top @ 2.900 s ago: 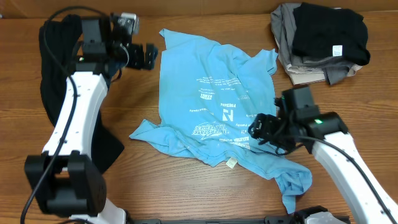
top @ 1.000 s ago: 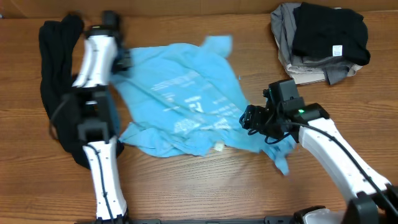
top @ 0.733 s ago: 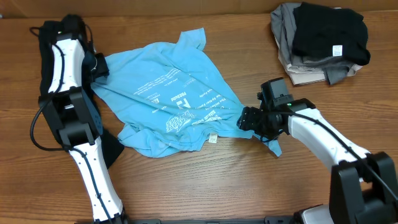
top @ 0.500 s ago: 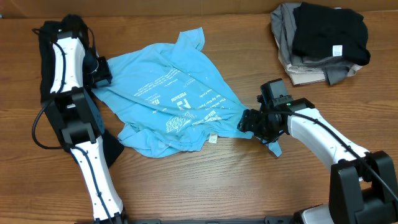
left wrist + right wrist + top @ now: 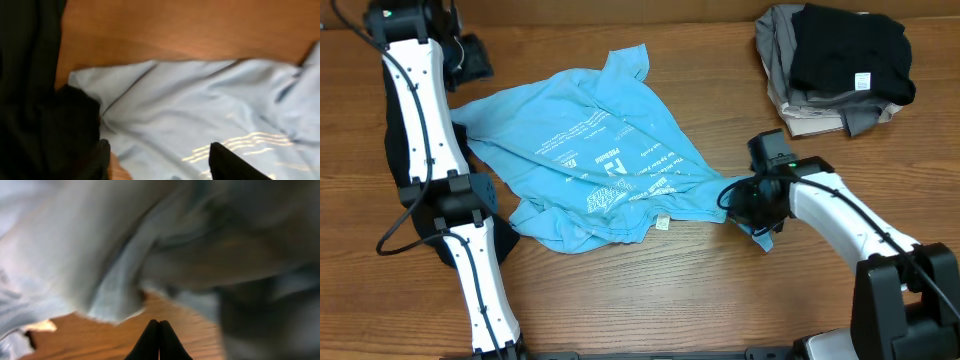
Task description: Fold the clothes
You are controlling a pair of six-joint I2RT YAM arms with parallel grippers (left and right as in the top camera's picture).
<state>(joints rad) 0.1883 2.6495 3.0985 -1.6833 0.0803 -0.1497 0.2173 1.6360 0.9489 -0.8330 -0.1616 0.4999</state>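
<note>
Presently shows brown wood-grain table (image 5: 650,300) bearing crumpled light blue T-shirt (image 5: 590,160), left gripper (image 5: 159,157) spread, right gripper (image 5: 159,332) pressed together at shirt's edge.

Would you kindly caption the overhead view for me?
Crumpled blue T-shirt on the table; right gripper shut at its edge.

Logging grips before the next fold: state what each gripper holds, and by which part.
Left gripper is open, holding nothing. Right gripper is shut at the edge of the light blue T-shirt; no cloth shows between its fingertips, so apparently nothing.
</note>
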